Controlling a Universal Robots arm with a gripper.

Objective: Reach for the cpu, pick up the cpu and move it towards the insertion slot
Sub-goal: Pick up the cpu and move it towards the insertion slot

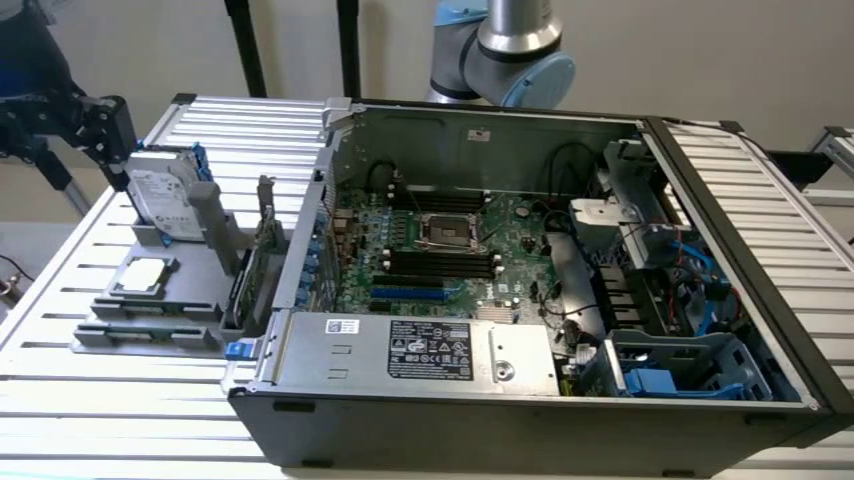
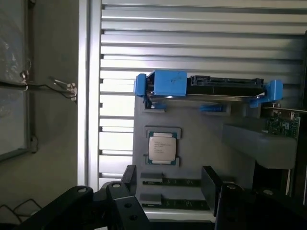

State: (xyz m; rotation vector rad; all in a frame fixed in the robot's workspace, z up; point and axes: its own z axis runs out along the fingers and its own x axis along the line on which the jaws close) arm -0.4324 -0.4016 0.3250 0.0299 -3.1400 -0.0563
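One cpu, one hard drive, two memory sticks, one insertion slot, one open computer case.

A robotics lab is suggested: an opened computer case is laid on a slatted aluminium table, a grey parts fixture is set beside it, and a robot arm is seen behind.
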